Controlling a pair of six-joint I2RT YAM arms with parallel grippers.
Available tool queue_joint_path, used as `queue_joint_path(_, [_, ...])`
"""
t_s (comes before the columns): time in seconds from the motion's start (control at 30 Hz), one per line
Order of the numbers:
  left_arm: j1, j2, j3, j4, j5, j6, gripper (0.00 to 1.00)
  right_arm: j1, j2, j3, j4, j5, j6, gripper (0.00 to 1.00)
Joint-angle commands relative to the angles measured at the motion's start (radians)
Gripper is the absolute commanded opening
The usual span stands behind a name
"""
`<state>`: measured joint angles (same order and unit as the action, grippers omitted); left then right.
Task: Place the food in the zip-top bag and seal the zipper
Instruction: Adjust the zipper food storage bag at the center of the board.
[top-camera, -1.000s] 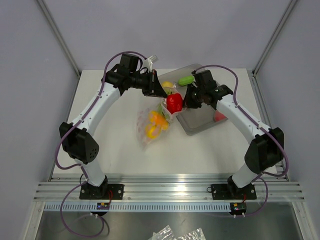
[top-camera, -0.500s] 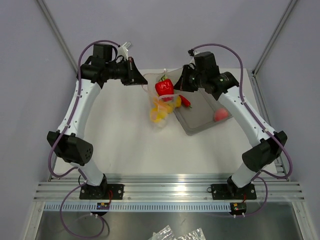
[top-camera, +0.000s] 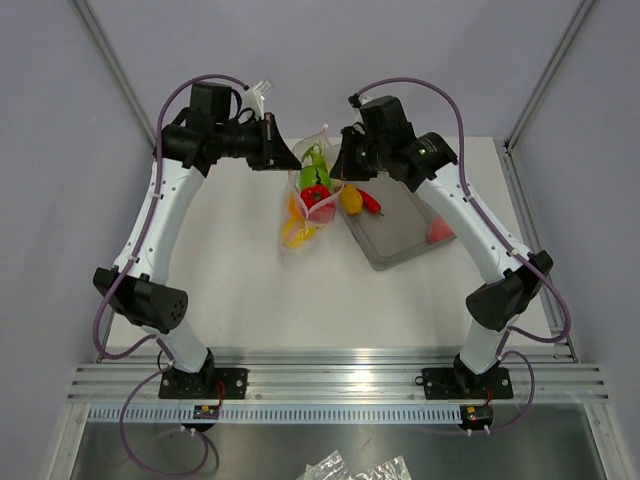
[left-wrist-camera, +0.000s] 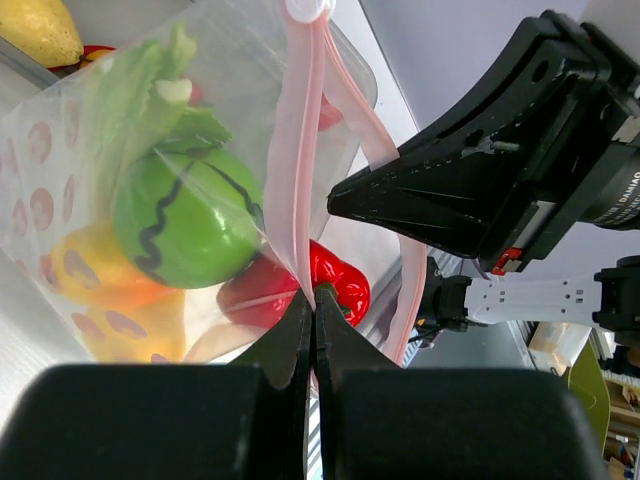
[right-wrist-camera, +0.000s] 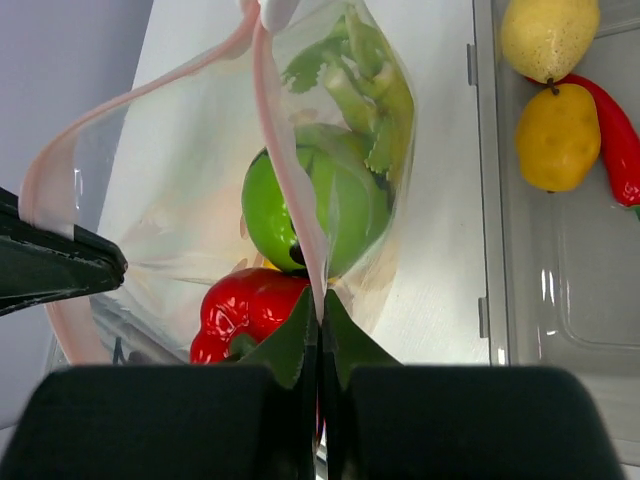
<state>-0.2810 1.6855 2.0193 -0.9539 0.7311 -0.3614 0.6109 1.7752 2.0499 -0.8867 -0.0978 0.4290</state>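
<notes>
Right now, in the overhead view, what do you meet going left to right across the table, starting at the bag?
zip-top bag → yellow fruit → red chilli → pink fruit

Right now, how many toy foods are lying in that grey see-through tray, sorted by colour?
Yellow glossy toy fruits: 2
Red glossy toy chilli pepper: 1
Pink glossy toy food piece: 1
Total in the grey translucent plastic tray: 4
</notes>
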Motion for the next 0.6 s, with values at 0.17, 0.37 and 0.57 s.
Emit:
queue_joint_path(0.17, [-0.003, 0.031, -0.062, -0.005, -0.091, 0.058, 0.0, -0.002, -0.016, -0.084, 0.004, 0.092, -0.027, 0.0])
queue_joint_path(0.37, [-0.012, 0.034, 0.074, 0.026, -0.052, 0.018, 0.0, 0.012, -0.073, -0.114, 0.12, 0.015, 0.022, 0.0])
queue_joint_path(0.57, [0.014, 0.189, 0.379, -0.062, -0.047, 0.006, 0.0, 0.047, 0.018, -0.148, 0.249, -0.105, 0.129, 0.0])
